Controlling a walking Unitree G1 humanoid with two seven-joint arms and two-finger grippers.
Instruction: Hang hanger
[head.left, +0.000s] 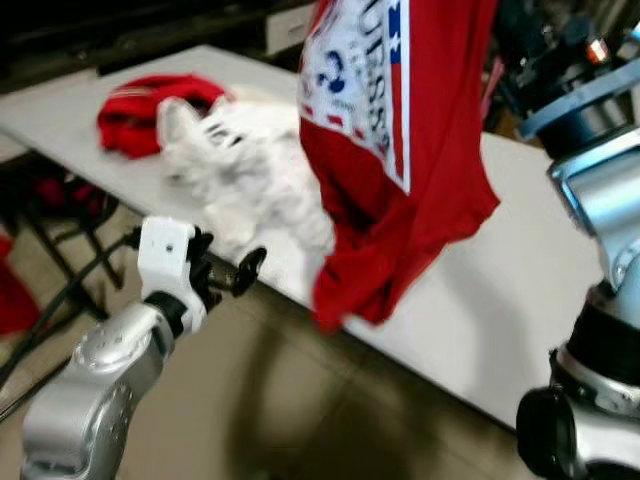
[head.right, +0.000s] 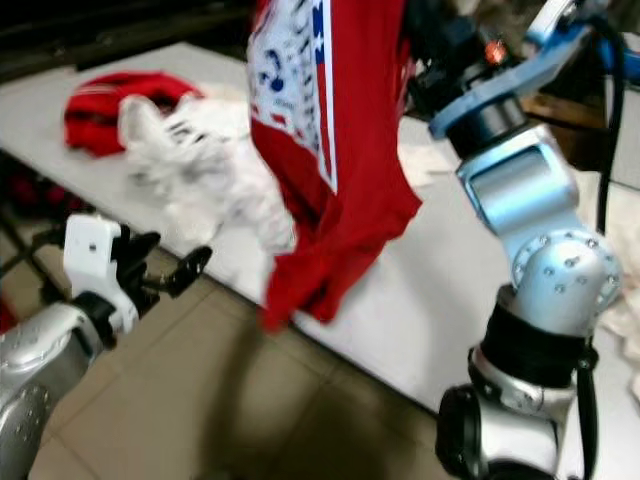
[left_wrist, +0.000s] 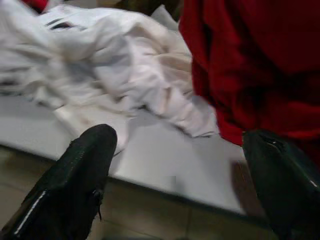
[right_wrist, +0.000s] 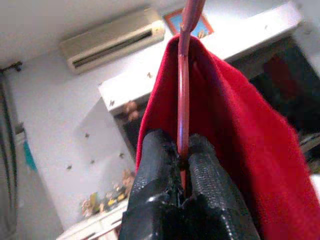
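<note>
A red T-shirt (head.left: 390, 130) with a white, red and blue print hangs in the air over the white table (head.left: 500, 300). In the right wrist view my right gripper (right_wrist: 183, 162) is shut on the thin red neck of the hanger (right_wrist: 184, 90), with the red cloth draped over it. The right arm (head.right: 530, 220) reaches up at the right. My left gripper (head.left: 240, 272) is open, low at the table's near edge, pointing at the white garment (head.left: 250, 165); its black fingers (left_wrist: 85, 170) hold nothing.
A crumpled white garment and a folded red garment (head.left: 145, 110) lie on the table's left part. Black table legs and cables (head.left: 60, 290) stand at the left over a tiled floor (head.left: 300, 410). More pale cloth (head.right: 625, 320) lies at the far right.
</note>
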